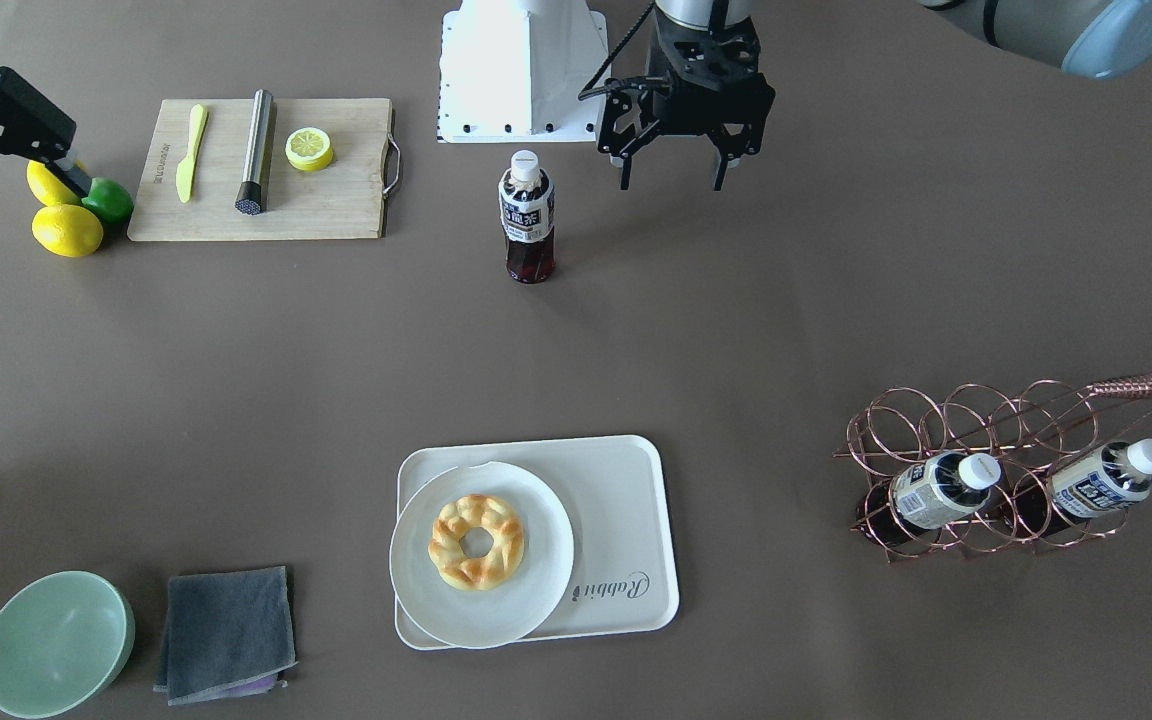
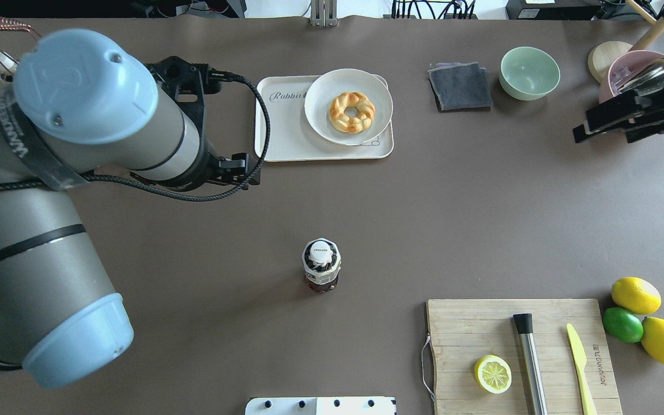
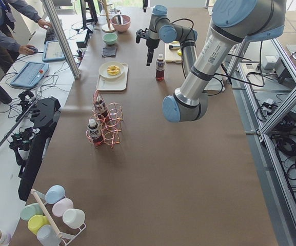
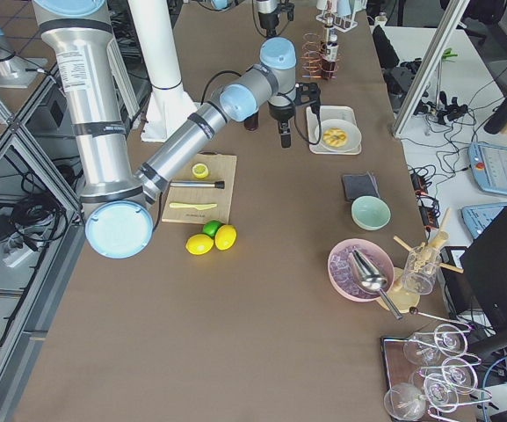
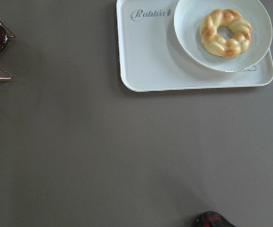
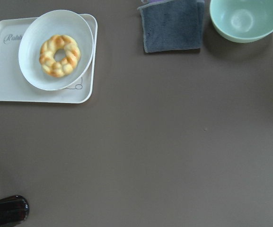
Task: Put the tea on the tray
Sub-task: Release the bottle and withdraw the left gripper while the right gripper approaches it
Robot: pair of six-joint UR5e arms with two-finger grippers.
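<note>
The tea [image 1: 528, 215] stands upright on the bare surface [image 1: 836, 280] near the robot's base, well apart from the tray [image 1: 626, 500], which carries a plate [image 1: 536, 590] with a braided bread ring [image 1: 476, 541]. The left hand [image 1: 673, 178] hangs just beside the tea without touching it, its fingers spread wide and holding nothing. The right hand [image 1: 31, 200] hangs far off to its own side, well apart from both tea and tray, also spread wide and empty, and two more bottles [image 1: 936, 490] stand in a wire rack [image 1: 986, 410].
</note>
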